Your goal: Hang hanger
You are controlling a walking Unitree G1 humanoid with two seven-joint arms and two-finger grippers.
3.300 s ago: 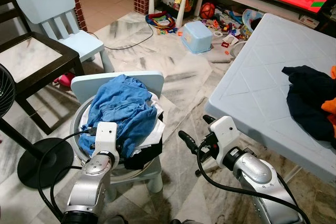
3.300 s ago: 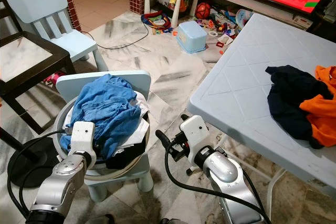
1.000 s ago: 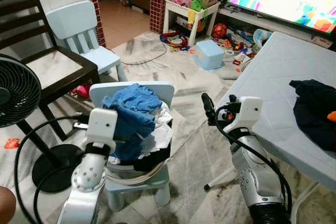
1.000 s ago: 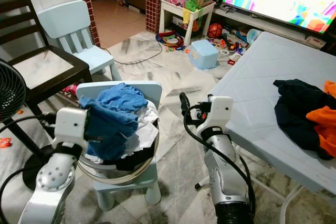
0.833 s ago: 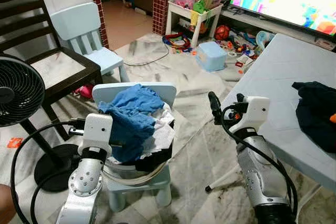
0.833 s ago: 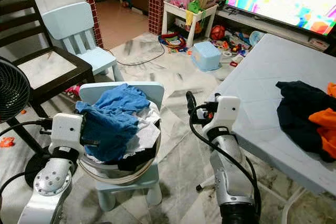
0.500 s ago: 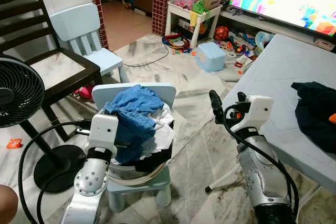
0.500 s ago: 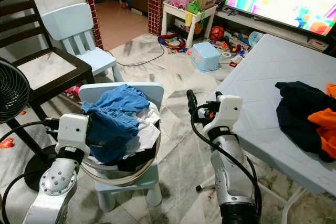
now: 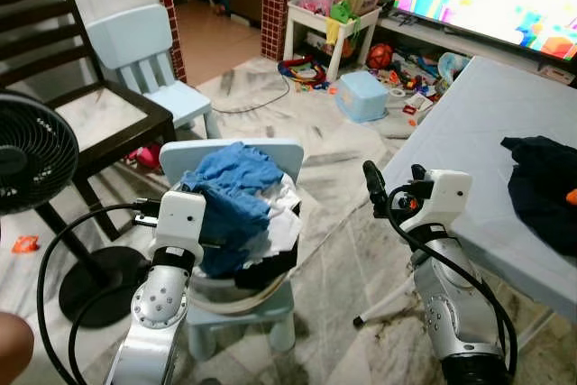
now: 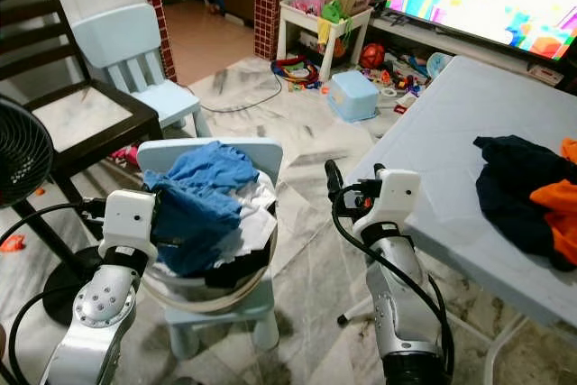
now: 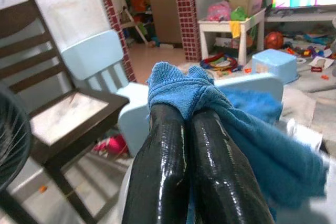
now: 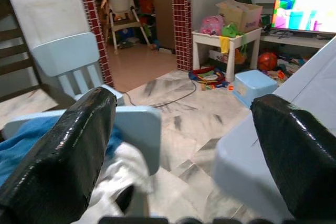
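A blue cloth (image 9: 236,188) lies heaped on top of a laundry basket (image 9: 225,290) that stands on a small light-blue chair (image 9: 230,151). My left gripper (image 11: 185,109) is at the left side of the pile. Its two black fingers are pressed together, with a fold of the blue cloth (image 11: 247,129) pinched at their tips. White and dark clothes sit under the blue one. My right gripper (image 9: 392,178) is held up between the basket and the table (image 9: 469,123). It is open wide with nothing between its fingers (image 12: 63,145).
Dark and orange clothes (image 9: 541,178) lie on the light-blue table at the right. A black fan (image 9: 32,164) and a dark wooden chair (image 9: 90,114) stand at the left. Another child's chair (image 9: 144,51) is behind them. Toys and a blue box (image 9: 365,96) litter the far floor.
Since the oldest frames the view has lifted and both arms have come up. Over the last second the left gripper edged right with the cloth, and the right gripper drifted slightly towards the table.
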